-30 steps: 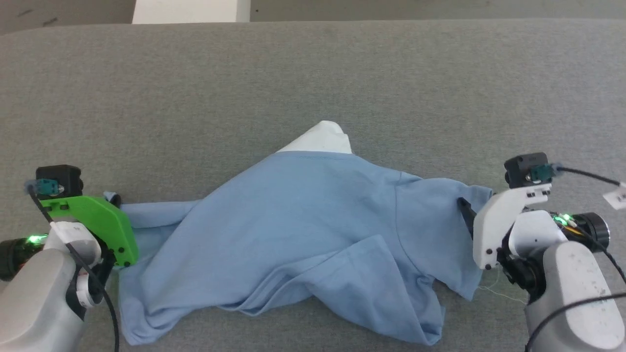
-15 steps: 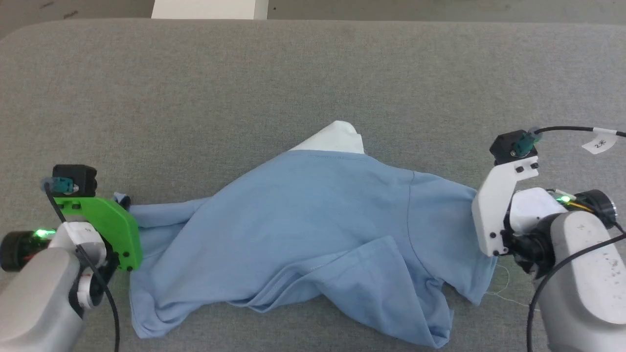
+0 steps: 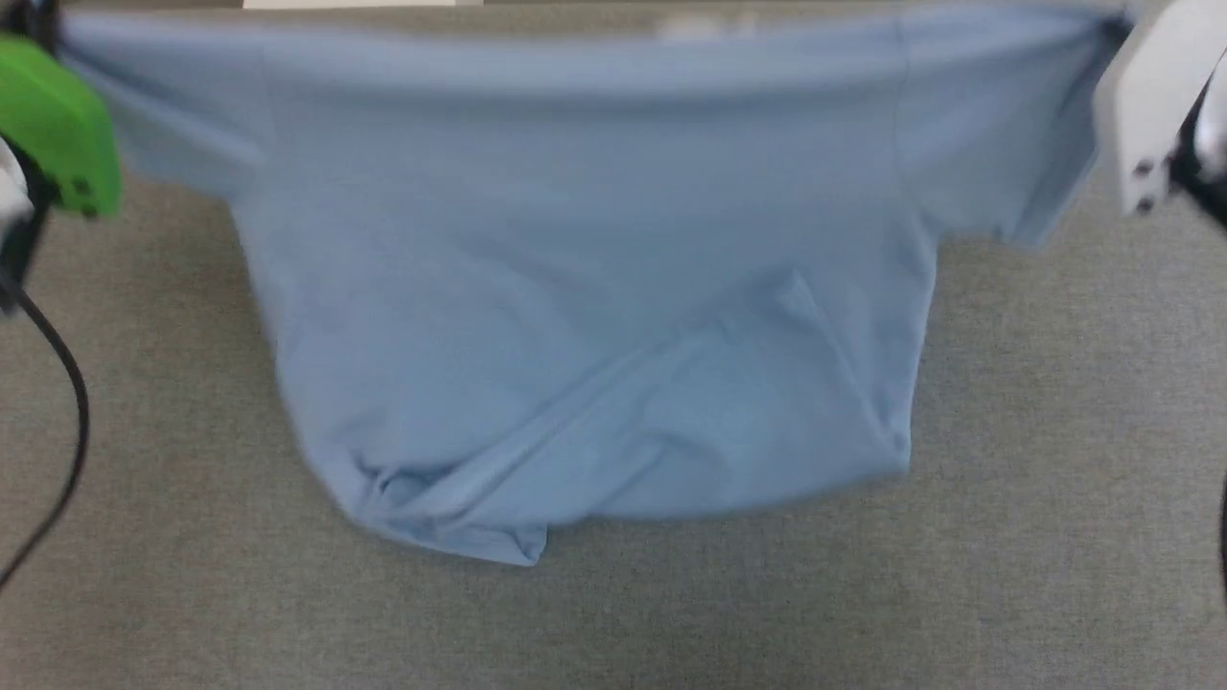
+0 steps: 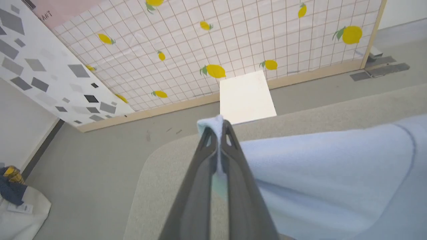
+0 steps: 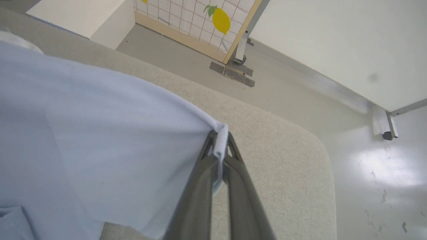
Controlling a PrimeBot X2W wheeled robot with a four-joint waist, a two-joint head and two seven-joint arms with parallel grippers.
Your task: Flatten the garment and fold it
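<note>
Left gripper (image 4: 218, 128): my fingers are pinched tight on one upper corner of the shirt (image 3: 594, 316). Right gripper (image 5: 219, 136): pinched on the opposite corner. The shirt hangs spread between them over the grey pad (image 3: 1054, 498), top edge taut, lower edge creased. I cannot tell whether it touches the pad.

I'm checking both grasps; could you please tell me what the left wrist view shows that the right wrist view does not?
Left wrist view adds: the left end effector shut on a T-shirt edge, a terrazzo panel. Right adds: the right end effector shut on another edge, a white panel's leg. Shared: T-shirt, grey padded surface, lemon-print screen, white box.
</note>
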